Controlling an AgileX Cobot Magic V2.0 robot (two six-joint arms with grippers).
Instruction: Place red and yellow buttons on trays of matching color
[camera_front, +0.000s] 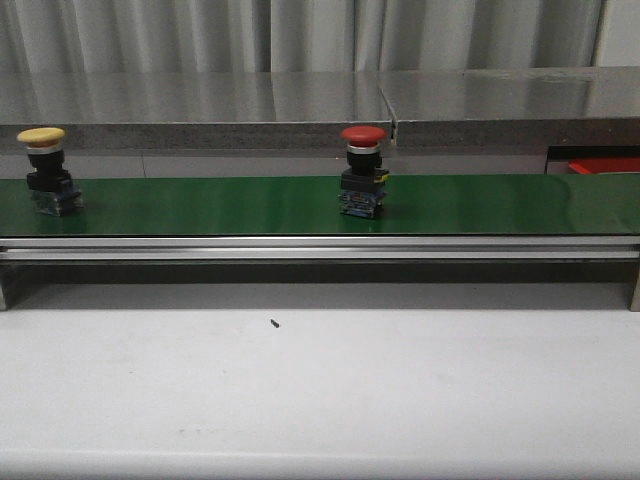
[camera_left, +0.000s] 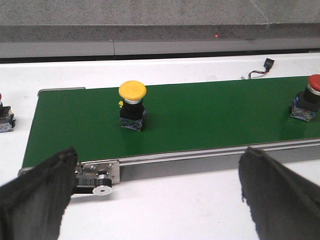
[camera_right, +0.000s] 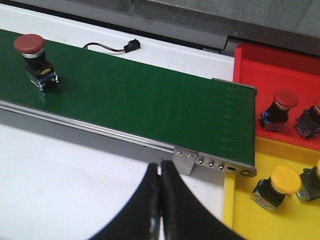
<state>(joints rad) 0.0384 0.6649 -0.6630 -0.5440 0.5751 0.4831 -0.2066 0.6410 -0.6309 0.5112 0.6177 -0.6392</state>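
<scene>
- left gripper (camera_left: 155, 195) wide open, holding nothing; yellow button (camera_left: 132, 105) upright on green belt (camera_left: 210, 117), ahead of it
- right gripper (camera_right: 160, 200) closed, empty; red button (camera_right: 35, 61) on belt, ahead, well apart
- red tray (camera_right: 280, 70) and yellow tray (camera_right: 250, 220) beside belt end, near right gripper, buttons inside

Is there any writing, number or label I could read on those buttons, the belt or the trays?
None that can be read.
The yellow button and the red button on the green belt show small coloured patches on their bases, too small and blurred to read.
The red tray and yellow tray show no print, and neither does the belt.
</scene>
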